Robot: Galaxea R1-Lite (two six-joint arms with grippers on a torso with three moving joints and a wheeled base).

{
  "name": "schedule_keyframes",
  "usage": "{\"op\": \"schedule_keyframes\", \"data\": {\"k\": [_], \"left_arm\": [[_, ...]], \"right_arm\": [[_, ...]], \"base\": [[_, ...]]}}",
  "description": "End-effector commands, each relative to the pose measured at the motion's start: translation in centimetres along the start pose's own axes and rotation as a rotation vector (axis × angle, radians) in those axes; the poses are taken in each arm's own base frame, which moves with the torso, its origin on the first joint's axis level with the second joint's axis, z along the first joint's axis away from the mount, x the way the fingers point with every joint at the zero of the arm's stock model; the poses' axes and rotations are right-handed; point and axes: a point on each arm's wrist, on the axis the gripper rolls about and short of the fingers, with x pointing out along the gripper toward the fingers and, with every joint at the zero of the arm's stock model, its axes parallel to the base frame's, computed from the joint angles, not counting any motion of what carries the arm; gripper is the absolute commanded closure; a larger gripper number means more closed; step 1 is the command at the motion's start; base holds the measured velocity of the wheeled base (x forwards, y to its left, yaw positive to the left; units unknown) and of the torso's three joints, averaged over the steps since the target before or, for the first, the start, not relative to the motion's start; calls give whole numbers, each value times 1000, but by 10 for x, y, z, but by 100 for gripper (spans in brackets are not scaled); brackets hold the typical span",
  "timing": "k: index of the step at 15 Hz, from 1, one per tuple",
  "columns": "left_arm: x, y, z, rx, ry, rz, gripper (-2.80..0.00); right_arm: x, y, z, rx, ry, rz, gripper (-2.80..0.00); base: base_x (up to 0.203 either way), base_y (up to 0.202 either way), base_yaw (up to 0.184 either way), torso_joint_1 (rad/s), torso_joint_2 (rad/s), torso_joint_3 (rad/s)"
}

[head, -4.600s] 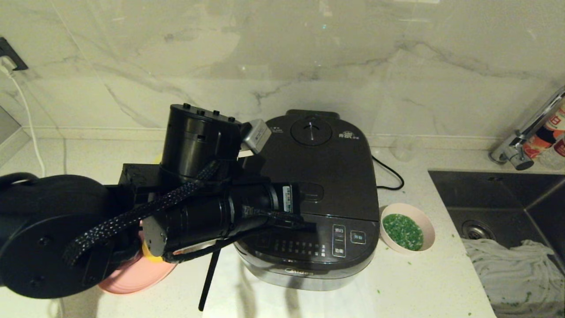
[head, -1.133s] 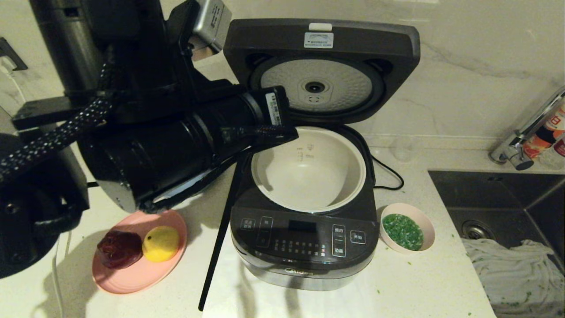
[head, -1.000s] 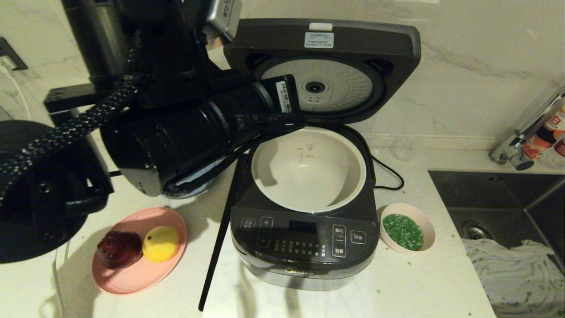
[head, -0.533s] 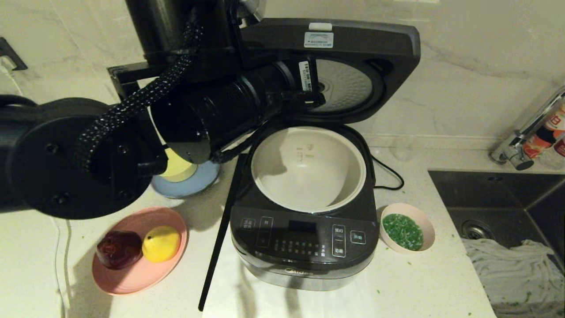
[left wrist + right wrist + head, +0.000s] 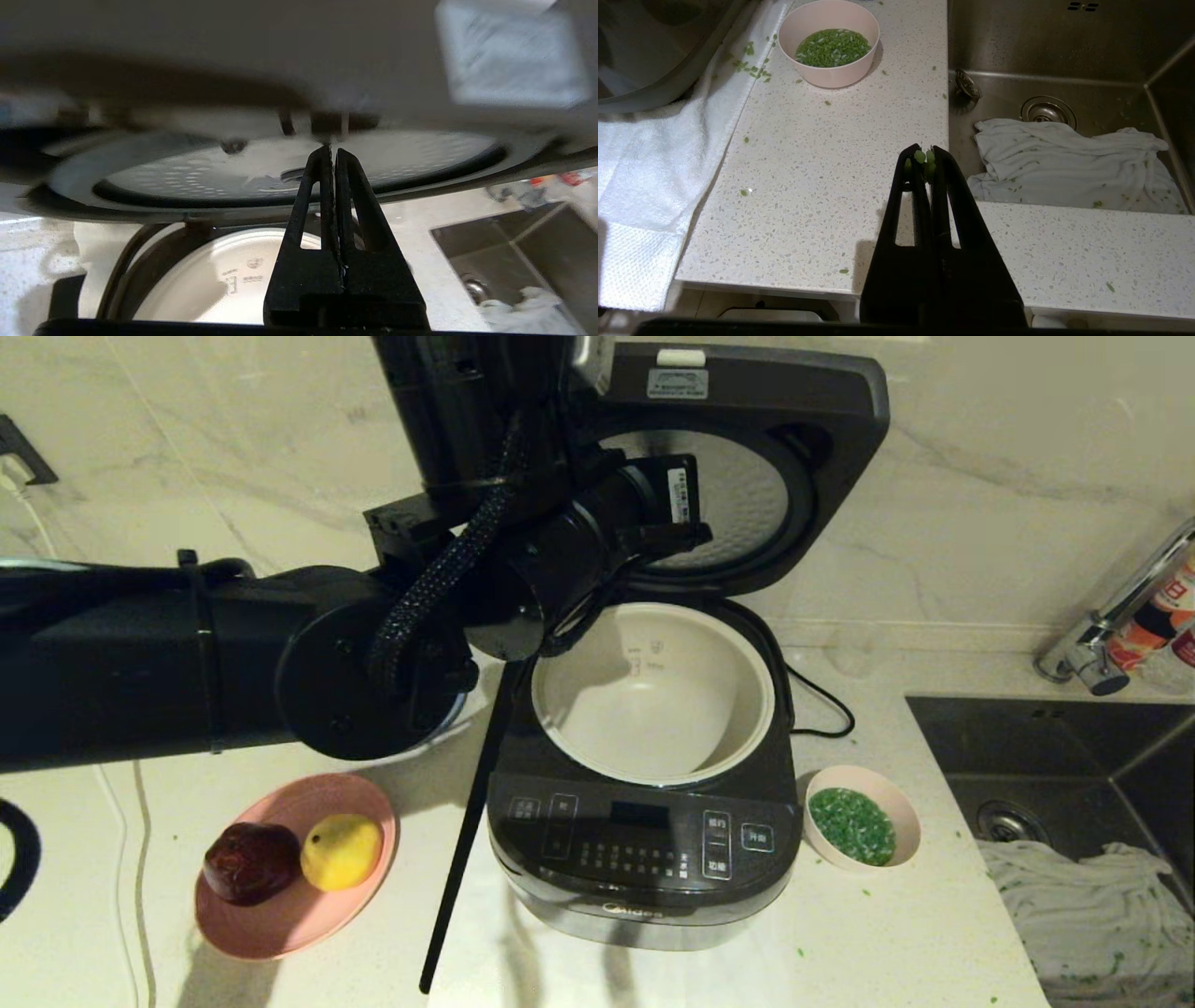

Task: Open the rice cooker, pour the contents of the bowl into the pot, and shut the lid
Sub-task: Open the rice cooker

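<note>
The left arm reaches in from the bench's left side, forearm raised, its left gripper [image 5: 332,151] pressed shut on nothing, tips at the dimpled underside of the lid [image 5: 747,476], which stands upright. The rice cooker [image 5: 644,859] sits mid-bench with its pot [image 5: 653,709] exposed. The bowl [image 5: 864,817] of contents [image 5: 851,826] stands beside it, toward the sink [image 5: 1055,756]. The right gripper [image 5: 924,156] hangs closed off the bench's front edge.

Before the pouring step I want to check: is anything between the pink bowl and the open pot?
Nothing visible blocks it. The bowl stands beside the rice cooker, the pot is uncovered, the lid is raised; the left hand is up by the lid.
</note>
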Motion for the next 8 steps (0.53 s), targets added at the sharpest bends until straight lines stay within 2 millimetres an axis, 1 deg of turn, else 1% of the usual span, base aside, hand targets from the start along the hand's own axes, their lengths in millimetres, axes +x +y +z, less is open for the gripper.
{"op": "schedule_keyframes", "data": {"k": [1,4,8], "left_arm": [[11,3,-7,13,0,19,0],[21,13,-7,23,-39,44,0],[29,16,-14,38,-37,53,0]], "right_arm": [[0,0,0,0,0,0,0],[0,0,0,0,1,0,0],[0,0,0,0,0,0,0]], "base": [[0,0,0,0,0,0],[0,0,0,0,0,0],[0,0,0,0,0,0]]}}
